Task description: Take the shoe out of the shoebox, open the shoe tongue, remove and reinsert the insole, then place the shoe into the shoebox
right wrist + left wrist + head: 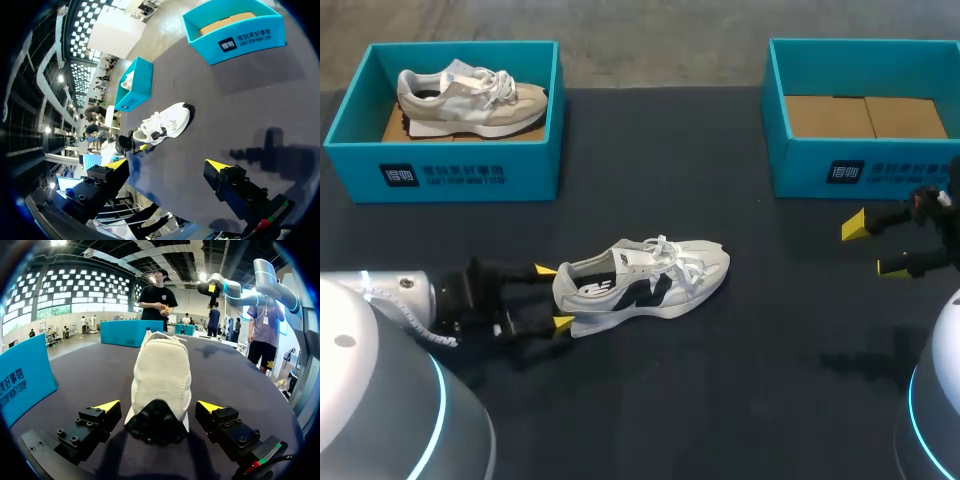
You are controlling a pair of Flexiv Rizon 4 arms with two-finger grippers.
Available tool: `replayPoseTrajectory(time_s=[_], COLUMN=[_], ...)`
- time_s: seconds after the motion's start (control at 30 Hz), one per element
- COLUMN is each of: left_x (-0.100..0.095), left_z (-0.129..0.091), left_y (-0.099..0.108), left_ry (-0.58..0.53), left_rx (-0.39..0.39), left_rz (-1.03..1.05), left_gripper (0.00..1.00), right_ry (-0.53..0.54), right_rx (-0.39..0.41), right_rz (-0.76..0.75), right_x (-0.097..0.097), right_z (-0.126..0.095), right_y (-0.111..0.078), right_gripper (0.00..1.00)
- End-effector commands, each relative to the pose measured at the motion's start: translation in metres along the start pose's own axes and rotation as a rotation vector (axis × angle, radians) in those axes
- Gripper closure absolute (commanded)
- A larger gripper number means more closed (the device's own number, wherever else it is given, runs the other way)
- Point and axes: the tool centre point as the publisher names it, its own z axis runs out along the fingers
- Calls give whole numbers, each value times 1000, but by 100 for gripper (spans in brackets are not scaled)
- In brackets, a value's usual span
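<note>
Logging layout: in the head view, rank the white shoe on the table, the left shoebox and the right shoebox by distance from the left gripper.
1. white shoe, its heel between the open fingers of the left gripper.
2. left shoebox, far left, holding a beige shoe.
3. right shoebox, far right corner.

— What colours are you seeing on the near-black table top (770, 380)?
— At centre you have a white mesh sneaker (645, 278) with black side marks and a black heel patch. At eleven o'clock, a teal cardboard shoebox (535, 170), dark-blue label, holds a beige-and-cream sneaker (470, 105).
— And one o'clock?
— Your second teal shoebox (910, 165), brown cardboard floor. Your left gripper (554, 296) and right gripper (874, 247) are black, tipped bright yellow.
</note>
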Motion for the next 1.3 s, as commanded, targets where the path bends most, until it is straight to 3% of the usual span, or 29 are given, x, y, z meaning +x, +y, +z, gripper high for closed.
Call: replayPoseTrajectory(time_s=[0.03,0.7,0.73,0.8,0.93,1.17,1.3], left_x=[-1,-3,-3,-3,-3,-5,-11], left_z=[11,37,37,38,38,36,37], left_y=[1,1,1,2,2,1,-1], left_ry=[6,20,20,22,31,68,151], left_rx=[-9,-14,-14,-14,-18,-25,-70], left_rz=[2,-6,-8,-8,-8,23,59], left_gripper=[0,0,7,61,98,100,100], right_ry=[-4,-4,-4,-4,-4,-4,-4], right_rx=[-176,-176,-176,-176,-176,-176,-176], right_rz=[2,2,2,2,2,2,2], right_x=[1,1,1,1,1,1,1], right_z=[-5,-5,-5,-5,-5,-5,-5], right_y=[-11,-11,-11,-11,-11,-11,-11], right_gripper=[0,0,0,0,0,0,0])
